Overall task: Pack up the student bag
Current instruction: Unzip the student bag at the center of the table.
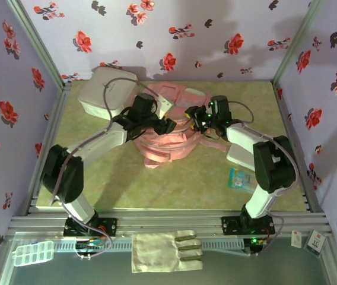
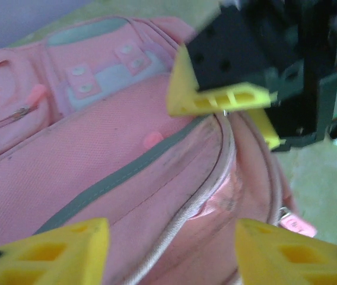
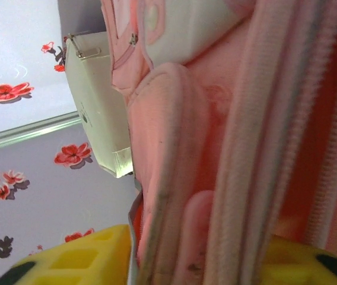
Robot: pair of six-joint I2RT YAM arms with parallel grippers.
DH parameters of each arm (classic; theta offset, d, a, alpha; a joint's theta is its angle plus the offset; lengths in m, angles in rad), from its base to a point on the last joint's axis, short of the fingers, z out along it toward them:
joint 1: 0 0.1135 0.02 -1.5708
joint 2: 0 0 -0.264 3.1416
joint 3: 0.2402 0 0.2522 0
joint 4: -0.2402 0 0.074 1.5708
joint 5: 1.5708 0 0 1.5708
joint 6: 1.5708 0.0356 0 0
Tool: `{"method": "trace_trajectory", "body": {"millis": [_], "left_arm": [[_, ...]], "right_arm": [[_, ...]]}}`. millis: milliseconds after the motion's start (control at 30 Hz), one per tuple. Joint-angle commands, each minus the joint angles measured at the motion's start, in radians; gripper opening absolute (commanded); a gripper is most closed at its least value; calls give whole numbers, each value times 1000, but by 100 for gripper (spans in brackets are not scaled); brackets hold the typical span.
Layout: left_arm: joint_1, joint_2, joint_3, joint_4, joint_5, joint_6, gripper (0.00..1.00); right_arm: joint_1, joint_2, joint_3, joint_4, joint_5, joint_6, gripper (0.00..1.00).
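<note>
Top view: soft pink fabric backpack (image 1: pixel 167 145) sits centre frame, with a white rounded-square box (image 1: pixel 106 92) just beside its upper-left corner. You've got bare green table (image 1: pixel 109 184) at lower left. Left gripper (image 2: pixel 171 228) has its jaws apart over the backpack. Right gripper (image 3: pixel 198 249) straddles its piped edge; can't tell if it's clamped.

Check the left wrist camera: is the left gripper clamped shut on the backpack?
No, the left gripper stands wide open above the pink student backpack, with unpinched fabric showing across the gap.
</note>
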Motion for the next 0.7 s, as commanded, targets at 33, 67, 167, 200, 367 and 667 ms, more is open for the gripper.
{"method": "trace_trajectory", "body": {"millis": [33,67,167,200,367,667], "left_arm": [[-22,-119,-62,-38,-99,-284,68],[-38,-133,-70,-54,-144,-341,69],[-88,-150,-74,-123,-260,-502,69],[-99,-147,-70,-144,-271,-545,70],[-188,-89,-13,-267,-328,-702,69],[-252,43,94,-243,-353,-737,62]], "right_arm": [[29,9,62,53,-10,-4,34],[33,10,65,57,-10,-5,33],[42,15,78,54,-12,-16,30],[44,17,82,52,-12,-19,29],[50,14,91,31,1,-40,29],[60,5,88,26,11,-53,29]]}}
